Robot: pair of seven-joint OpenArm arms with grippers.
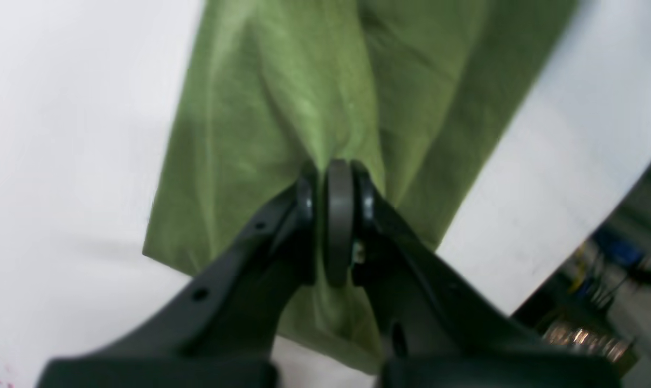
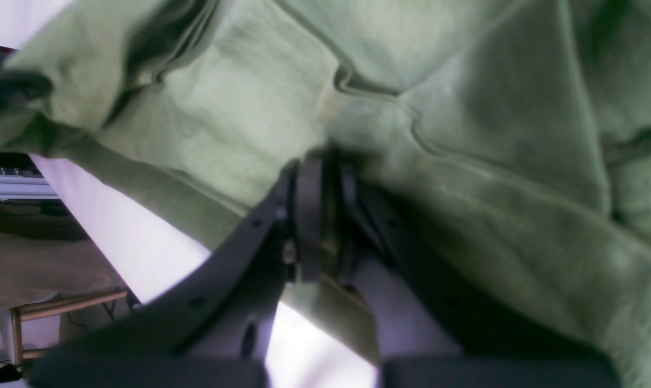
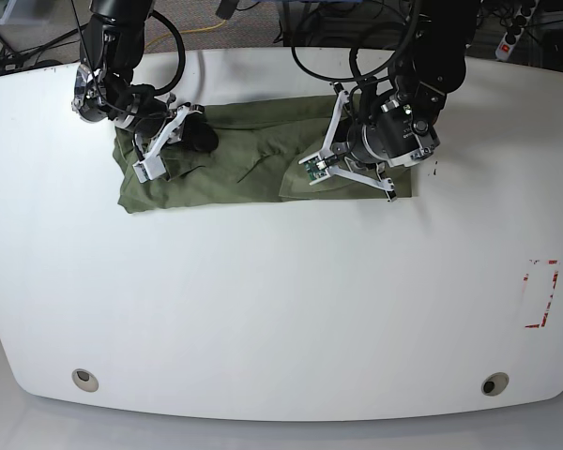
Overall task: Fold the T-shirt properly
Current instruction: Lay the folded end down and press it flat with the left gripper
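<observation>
The olive-green T-shirt (image 3: 253, 164) lies as a long, wrinkled band across the far part of the white table (image 3: 263, 309). My right gripper (image 3: 199, 139) is over its left part, and the right wrist view shows it (image 2: 320, 167) shut on a bunched fold of the T-shirt (image 2: 465, 108). My left gripper (image 3: 375, 164) is over the band's right end. In the left wrist view it (image 1: 339, 178) is shut on the T-shirt (image 1: 282, 97) close to its end edge, and the fabric puckers at the fingertips.
A red tape mark (image 3: 541, 292) is on the table at the right. Two round fittings (image 3: 85, 379) (image 3: 494, 383) sit near the front edge. Cables and a power strip (image 3: 516, 33) lie beyond the far edge. The table's far edge (image 1: 600, 215) runs close to the left gripper.
</observation>
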